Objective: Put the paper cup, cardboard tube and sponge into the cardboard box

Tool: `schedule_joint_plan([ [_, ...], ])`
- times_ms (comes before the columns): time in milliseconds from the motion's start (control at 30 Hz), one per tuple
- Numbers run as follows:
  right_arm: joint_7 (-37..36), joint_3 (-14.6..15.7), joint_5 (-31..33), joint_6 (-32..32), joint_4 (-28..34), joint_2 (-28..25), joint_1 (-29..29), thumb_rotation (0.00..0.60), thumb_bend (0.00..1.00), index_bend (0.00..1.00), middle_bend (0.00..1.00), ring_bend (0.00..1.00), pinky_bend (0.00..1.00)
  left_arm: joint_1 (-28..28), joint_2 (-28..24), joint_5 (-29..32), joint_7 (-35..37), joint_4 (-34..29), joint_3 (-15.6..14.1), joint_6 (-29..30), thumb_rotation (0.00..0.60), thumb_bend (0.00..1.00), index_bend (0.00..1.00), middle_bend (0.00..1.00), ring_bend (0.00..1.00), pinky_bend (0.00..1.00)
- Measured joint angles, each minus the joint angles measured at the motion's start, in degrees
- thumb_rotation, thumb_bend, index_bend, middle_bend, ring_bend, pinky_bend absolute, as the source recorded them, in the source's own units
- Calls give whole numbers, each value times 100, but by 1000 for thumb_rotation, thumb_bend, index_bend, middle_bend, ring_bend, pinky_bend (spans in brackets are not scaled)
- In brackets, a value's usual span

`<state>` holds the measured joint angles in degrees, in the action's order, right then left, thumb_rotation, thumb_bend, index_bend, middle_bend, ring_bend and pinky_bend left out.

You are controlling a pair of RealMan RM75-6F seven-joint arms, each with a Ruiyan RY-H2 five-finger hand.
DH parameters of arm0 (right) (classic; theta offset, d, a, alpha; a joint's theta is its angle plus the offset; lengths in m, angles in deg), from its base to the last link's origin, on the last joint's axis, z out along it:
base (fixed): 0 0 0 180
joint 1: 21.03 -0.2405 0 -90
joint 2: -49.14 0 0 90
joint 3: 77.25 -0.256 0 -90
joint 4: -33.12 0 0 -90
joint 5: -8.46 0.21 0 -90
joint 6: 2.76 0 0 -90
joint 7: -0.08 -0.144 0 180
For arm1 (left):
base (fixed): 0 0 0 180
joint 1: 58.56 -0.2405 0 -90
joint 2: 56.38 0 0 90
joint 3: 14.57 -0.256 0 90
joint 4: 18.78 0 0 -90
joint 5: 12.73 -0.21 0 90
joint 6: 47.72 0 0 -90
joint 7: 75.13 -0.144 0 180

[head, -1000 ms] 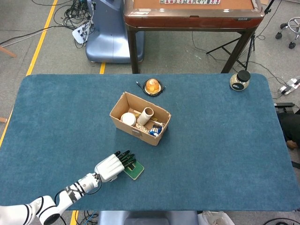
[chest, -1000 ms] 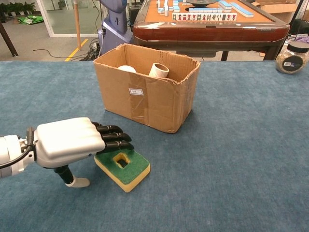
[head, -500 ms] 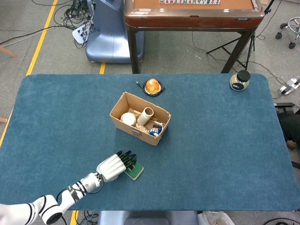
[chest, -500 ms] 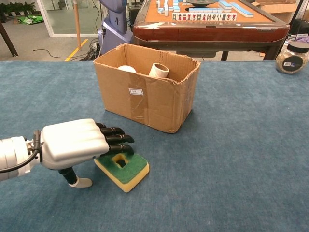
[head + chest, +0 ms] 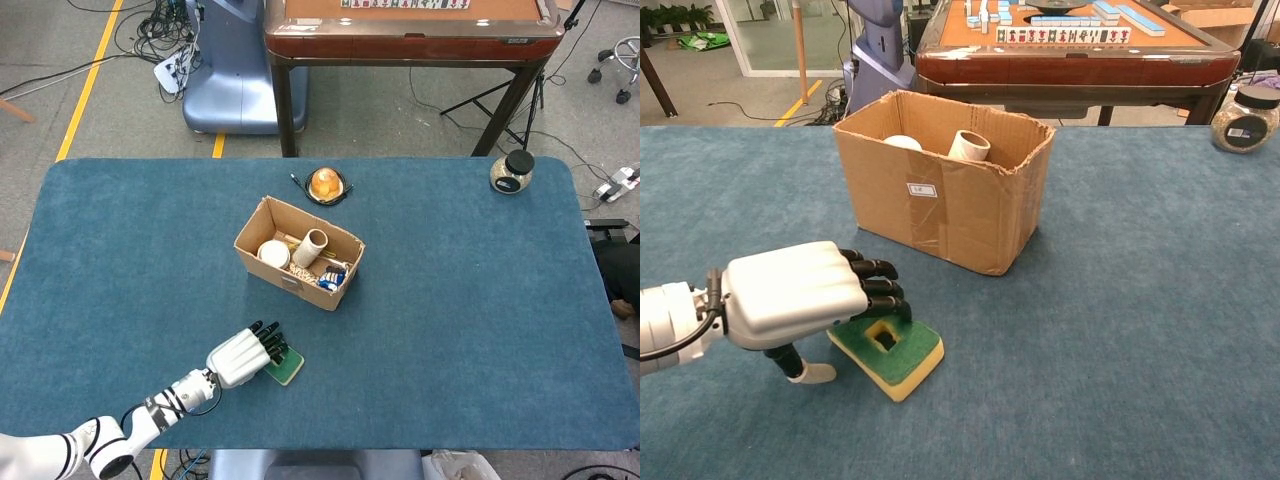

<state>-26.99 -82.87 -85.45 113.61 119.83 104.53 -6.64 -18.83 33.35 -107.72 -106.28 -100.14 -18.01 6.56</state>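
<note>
Left hand (image 5: pixel 795 300): fingers resting on sponge (image 5: pixel 895 352), grip undetermined.
Sponge: apart from cardboard box (image 5: pixel 940 200).
Box label: illegible.

Left hand (image 5: pixel 800 297) covering the far-left corner of the sponge (image 5: pixel 895 350), its forearm cut off by the chest view's left edge, paper cup (image 5: pixel 902 143) and cardboard tube (image 5: pixel 969 146) mostly hidden behind the cardboard box (image 5: pixel 940 200) wall, small items inside too small to tell.

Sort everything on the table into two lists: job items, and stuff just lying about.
Job: sponge, under the left hand; paper cup and tube, both already in the box.

Lying about: glass jar; orange round thing in a coil of black cable.
</note>
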Motion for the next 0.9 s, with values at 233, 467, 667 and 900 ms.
schedule_joint_plan([
  [233, 12, -2, -3, -26, 18, -8, -9, 600, 384, 343, 423, 340, 370, -2, 60, -145, 229, 110, -52, 155, 600, 206, 428, 348, 176, 271],
  [467, -8, -11, 12, -38, 20, -16, -11, 600, 383, 343, 423, 340, 371, -32, 100, -221, 515, 163, -80, 315, 600, 221, 495, 428, 200, 271],
  [667, 0, -13, 13, -56, 27, -18, -17, 600, 384, 343, 423, 340, 371, -98, 20, -167, 629, 18, -83, 402, 600, 222, 530, 468, 212, 271],
  [900, 37, -24, 34, -100, 64, -27, -36, 600, 383, 343, 423, 340, 371, -219, -145, -99, 571, -223, -94, 528, 600, 222, 533, 472, 214, 271],
])
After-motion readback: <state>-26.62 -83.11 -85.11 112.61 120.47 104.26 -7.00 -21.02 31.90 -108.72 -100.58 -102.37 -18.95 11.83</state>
